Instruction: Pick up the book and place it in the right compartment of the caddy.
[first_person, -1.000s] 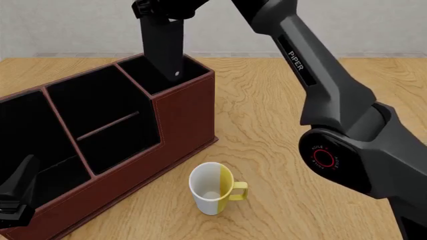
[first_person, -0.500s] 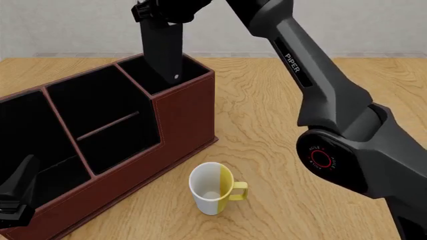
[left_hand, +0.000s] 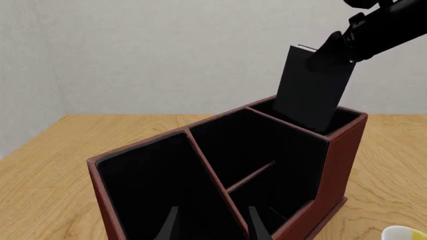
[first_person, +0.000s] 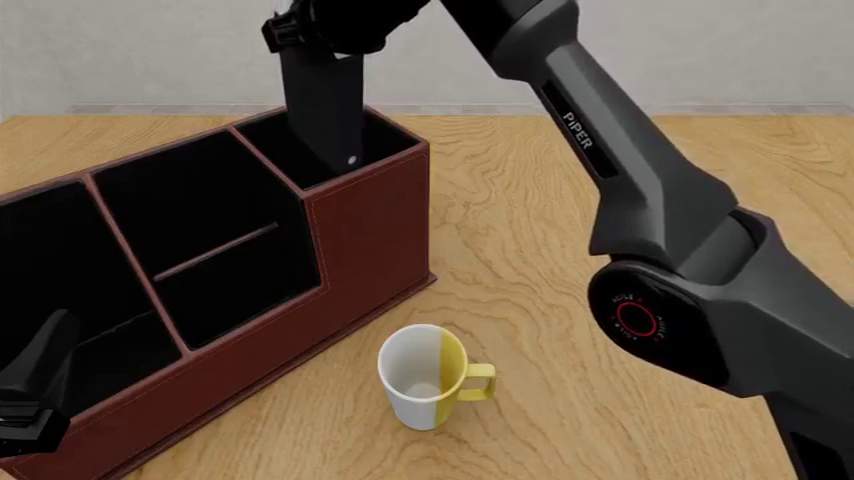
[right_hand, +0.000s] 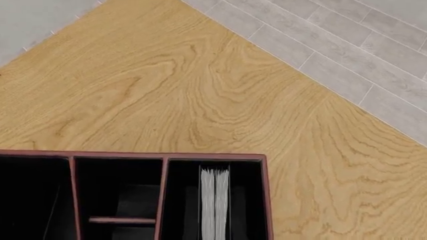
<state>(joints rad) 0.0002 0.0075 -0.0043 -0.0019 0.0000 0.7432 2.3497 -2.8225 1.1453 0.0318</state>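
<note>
Presently, left to right across the front view:

Left gripper (first_person: 30, 395): low at the near left corner, beside the caddy's front wall, holding nothing. In the left wrist view its two fingertips (left_hand: 170, 227) stand apart with the caddy between and beyond them.

Caddy (first_person: 367, 235): reddish-brown organiser, black inside, three sections; wide section at left, middle section with a crossbar, narrow end section at right.

Right compartment (first_person: 387, 140): the narrow end section. The book's lower end sits inside its walls.

Book (first_person: 324, 105): thin, black, upright with a slight tilt, upper half above the rim. The right wrist view looks straight down on its pale page edge (right_hand: 215, 200), centred in the slot, clear of both side walls.

Right gripper (first_person: 310, 35): above the compartment, clamped on the book's top end.

Mug (first_person: 430, 375): white and yellow, on the table (first_person: 534, 210) in front of the caddy, apart from it.

Step in hand, as judged: insertion, partly done. The next move calls for a straight descent until the book seats, then release and a vertical retreat.
</note>
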